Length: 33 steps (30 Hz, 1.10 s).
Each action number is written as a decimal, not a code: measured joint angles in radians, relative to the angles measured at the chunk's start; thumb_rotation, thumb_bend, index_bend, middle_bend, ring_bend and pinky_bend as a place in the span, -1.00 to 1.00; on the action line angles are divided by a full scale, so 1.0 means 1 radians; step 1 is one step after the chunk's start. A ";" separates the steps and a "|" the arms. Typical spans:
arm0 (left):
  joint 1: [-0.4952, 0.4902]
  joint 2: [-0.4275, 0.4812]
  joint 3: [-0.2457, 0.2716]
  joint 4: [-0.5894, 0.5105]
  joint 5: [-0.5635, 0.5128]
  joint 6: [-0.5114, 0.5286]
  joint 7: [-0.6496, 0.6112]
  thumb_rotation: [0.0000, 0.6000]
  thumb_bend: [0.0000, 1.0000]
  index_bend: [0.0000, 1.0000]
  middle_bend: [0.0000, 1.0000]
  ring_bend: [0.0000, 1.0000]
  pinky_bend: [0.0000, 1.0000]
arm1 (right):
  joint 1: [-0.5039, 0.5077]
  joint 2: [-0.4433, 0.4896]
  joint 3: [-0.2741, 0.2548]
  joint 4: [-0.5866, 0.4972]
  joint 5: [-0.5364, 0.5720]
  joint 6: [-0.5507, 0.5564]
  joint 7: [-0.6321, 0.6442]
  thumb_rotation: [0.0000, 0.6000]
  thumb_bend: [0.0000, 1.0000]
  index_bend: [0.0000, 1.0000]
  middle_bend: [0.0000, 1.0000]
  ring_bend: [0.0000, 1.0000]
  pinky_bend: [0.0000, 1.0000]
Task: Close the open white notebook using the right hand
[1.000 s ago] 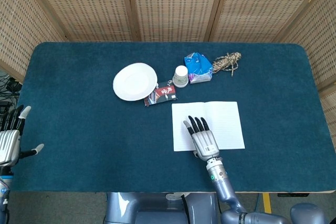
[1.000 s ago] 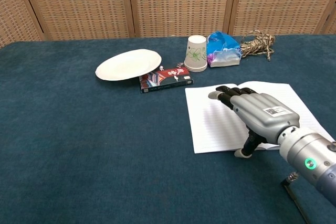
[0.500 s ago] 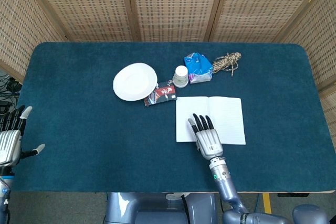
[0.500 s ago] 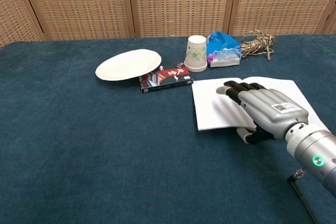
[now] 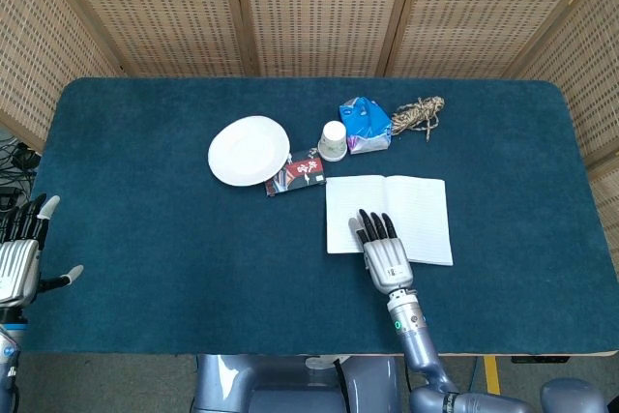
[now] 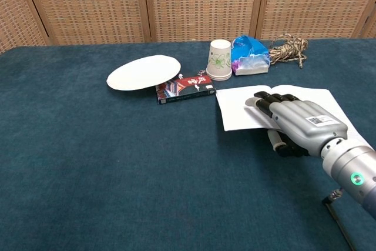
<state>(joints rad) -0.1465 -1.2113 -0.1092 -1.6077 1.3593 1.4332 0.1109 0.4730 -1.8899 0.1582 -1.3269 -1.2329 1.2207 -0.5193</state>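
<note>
Pushed slightly farther from the robot over the last second, the open white paper notebook (image 5: 388,218) now lies with its left page just beside the small red and black booklet (image 5: 296,173). At the notebook's six o'clock edge the right hand (image 5: 384,252) rests flat, fingers (image 6: 267,101) stretched onto the left page, holding its near edge. At the table's nine o'clock edge the left hand (image 5: 21,249) hovers with fingers spread, empty.

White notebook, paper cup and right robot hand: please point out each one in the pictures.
white notebook (image 5: 418,215), head view, on the bare right page.
paper cup (image 6: 220,60), chest view, on its side wall.
right robot hand (image 5: 384,251), head view, on the back of the hand.
</note>
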 measured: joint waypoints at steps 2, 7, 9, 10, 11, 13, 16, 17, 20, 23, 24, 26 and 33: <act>0.000 0.000 0.000 0.000 -0.001 -0.002 0.000 1.00 -0.78 -1.00 -1.00 -1.00 -1.00 | -0.003 0.000 0.010 -0.012 0.016 -0.005 0.016 1.00 0.61 -0.73 -1.00 -1.00 -1.00; -0.002 -0.002 0.001 0.001 -0.001 -0.004 0.003 1.00 -0.78 -1.00 -1.00 -1.00 -1.00 | -0.011 0.012 0.040 -0.044 0.059 -0.013 0.037 1.00 0.55 -0.60 -1.00 -1.00 -1.00; -0.002 -0.002 0.001 0.002 -0.002 -0.004 0.003 1.00 -0.78 -1.00 -1.00 -1.00 -1.00 | -0.012 0.013 0.047 -0.047 0.061 -0.002 0.038 1.00 0.56 -0.56 -1.00 -1.00 -1.00; -0.002 -0.002 0.001 0.002 -0.002 -0.005 0.002 1.00 -0.78 -1.00 -1.00 -1.00 -1.00 | -0.013 0.012 0.053 -0.049 0.063 0.004 0.040 1.00 0.56 -0.54 -1.00 -1.00 -1.00; -0.003 -0.002 0.001 0.002 -0.002 -0.005 0.002 1.00 -0.78 -1.00 -1.00 -1.00 -1.00 | -0.014 0.011 0.059 -0.053 0.067 0.009 0.041 1.00 0.56 -0.51 -1.00 -1.00 -1.00; -0.003 -0.002 0.000 0.002 -0.003 -0.006 0.002 1.00 -0.78 -1.00 -1.00 -1.00 -1.00 | -0.018 0.009 0.072 -0.062 0.079 0.019 0.048 1.00 0.55 -0.49 -1.00 -1.00 -1.00; -0.003 -0.003 0.001 0.002 -0.005 -0.007 0.002 1.00 -0.78 -1.00 -1.00 -1.00 -1.00 | -0.021 0.007 0.083 -0.070 0.094 0.031 0.043 1.00 0.51 -0.35 -1.00 -1.00 -1.00; -0.003 -0.003 0.001 0.002 -0.004 -0.007 0.002 1.00 -0.78 -1.00 -1.00 -1.00 -1.00 | -0.021 0.007 0.084 -0.072 0.097 0.032 0.041 1.00 0.50 -0.28 -1.00 -1.00 -1.00; -0.003 -0.002 0.001 0.000 -0.002 -0.005 0.002 1.00 -0.78 -1.00 -1.00 -1.00 -1.00 | -0.022 0.004 0.088 -0.073 0.105 0.036 0.040 1.00 0.49 -0.16 -1.00 -1.00 -1.00; -0.002 -0.001 0.002 -0.001 -0.001 -0.004 0.001 1.00 -0.78 -1.00 -1.00 -1.00 -1.00 | -0.024 -0.002 0.092 -0.073 0.109 0.045 0.049 1.00 0.47 -0.17 -1.00 -1.00 -1.00; -0.002 -0.001 0.002 -0.001 -0.001 -0.004 0.001 1.00 -0.78 -1.00 -1.00 -1.00 -1.00 | -0.025 -0.004 0.096 -0.073 0.112 0.047 0.051 1.00 0.47 -0.17 -1.00 -1.00 -1.00; -0.002 -0.001 0.002 0.000 -0.002 -0.005 0.001 1.00 -0.78 -1.00 -1.00 -1.00 -1.00 | -0.026 -0.007 0.102 -0.073 0.118 0.052 0.055 1.00 0.46 -0.19 -1.00 -1.00 -1.00; -0.004 -0.004 0.004 0.000 0.000 -0.007 0.006 1.00 -0.78 -1.00 -1.00 -1.00 -1.00 | -0.027 -0.006 0.126 -0.091 0.152 0.056 0.060 1.00 0.33 -0.30 -1.00 -1.00 -1.00</act>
<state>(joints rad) -0.1505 -1.2150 -0.1051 -1.6080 1.3589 1.4258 0.1166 0.4462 -1.8962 0.2842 -1.4177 -1.0806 1.2766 -0.4595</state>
